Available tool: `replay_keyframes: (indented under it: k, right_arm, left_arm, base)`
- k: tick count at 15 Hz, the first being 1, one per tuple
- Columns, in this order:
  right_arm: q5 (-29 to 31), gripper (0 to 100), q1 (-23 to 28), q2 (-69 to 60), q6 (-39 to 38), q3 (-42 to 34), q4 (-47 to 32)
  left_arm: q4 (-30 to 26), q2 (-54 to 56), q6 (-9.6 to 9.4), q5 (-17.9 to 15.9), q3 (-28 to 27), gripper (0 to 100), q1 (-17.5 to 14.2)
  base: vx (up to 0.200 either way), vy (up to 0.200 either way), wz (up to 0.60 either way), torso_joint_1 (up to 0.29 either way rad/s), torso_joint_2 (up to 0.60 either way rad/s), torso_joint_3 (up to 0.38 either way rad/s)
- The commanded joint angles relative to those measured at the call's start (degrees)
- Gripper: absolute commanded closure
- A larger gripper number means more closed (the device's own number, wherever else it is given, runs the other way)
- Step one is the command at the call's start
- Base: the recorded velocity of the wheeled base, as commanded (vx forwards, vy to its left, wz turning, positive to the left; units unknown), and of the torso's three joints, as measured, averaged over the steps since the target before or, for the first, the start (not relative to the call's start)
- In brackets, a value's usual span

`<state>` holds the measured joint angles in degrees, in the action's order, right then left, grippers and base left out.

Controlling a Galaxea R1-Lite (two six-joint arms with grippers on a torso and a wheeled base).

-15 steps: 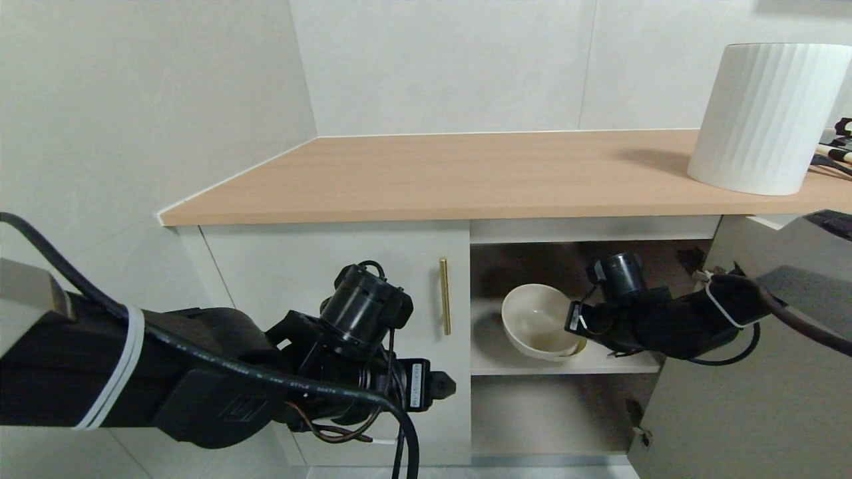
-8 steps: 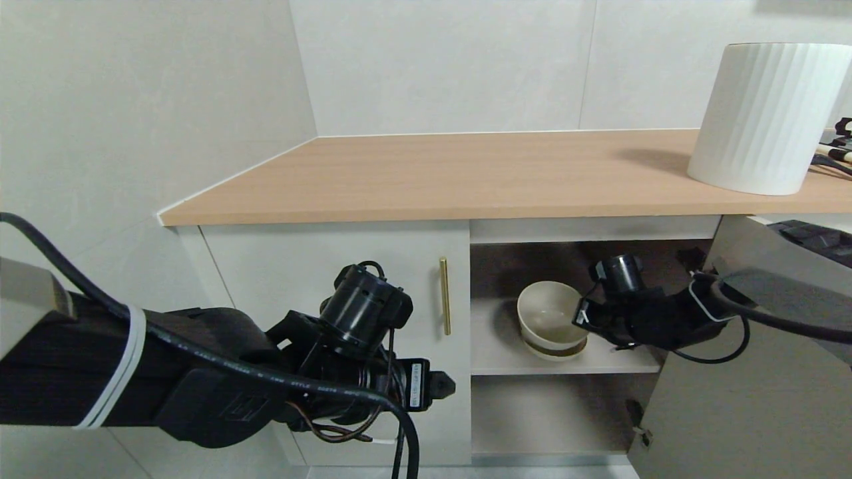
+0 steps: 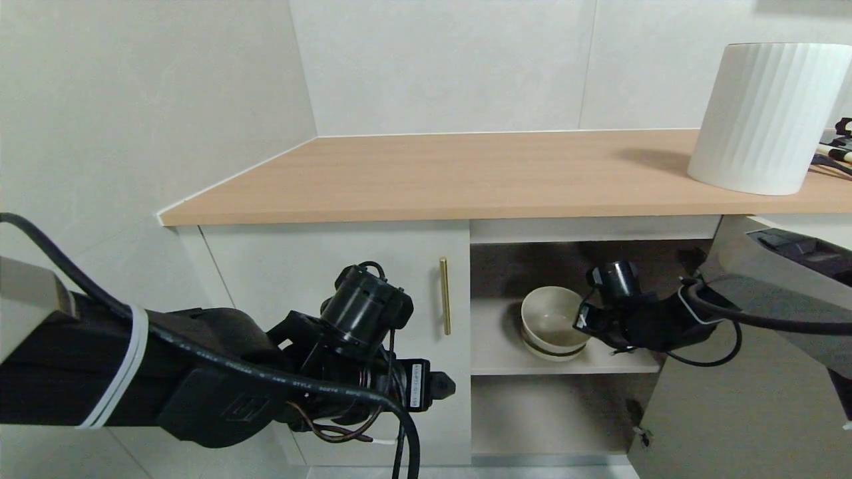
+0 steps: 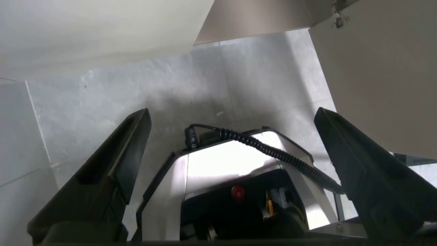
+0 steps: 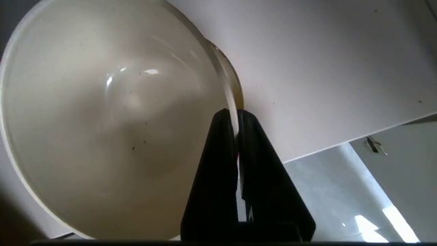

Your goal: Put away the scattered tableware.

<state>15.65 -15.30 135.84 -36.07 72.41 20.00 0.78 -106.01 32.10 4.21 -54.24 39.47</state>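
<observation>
Bowl [image 3: 554,324] in right hand [image 3: 585,320] lower, less tilted

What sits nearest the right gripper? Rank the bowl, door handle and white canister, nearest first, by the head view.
1. Bowl: on the cabinet shelf, its rim pinched in the right gripper.
2. Handle: on the closed door, to the gripper's left.
3. Canister: up on the countertop, far right.

Black arms [image 3: 200,372], looped black cables [image 3: 409,446], white ties [image 3: 125,359]
</observation>
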Motion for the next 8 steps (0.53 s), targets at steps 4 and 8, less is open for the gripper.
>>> replay_keyframes:
  k: [4, 8]
  right_arm:
    - [0.0, 0, -0.1, 0.4, -0.1, 0.2, 0.0]
    - [-0.1, 0, -0.1, 0.1, -0.1, 0.0, 0.0]
  left_arm:
    - [0.0, -0.1, -0.02, 0.0, 0.0, 0, 0.0]
    - [0.0, -0.1, -0.02, 0.0, 0.0, 0, 0.0]
  base:
    - [0.000, 0.000, 0.00, 0.000, 0.00, 0.000]
    - [0.000, 0.000, 0.00, 0.000, 0.00, 0.000]
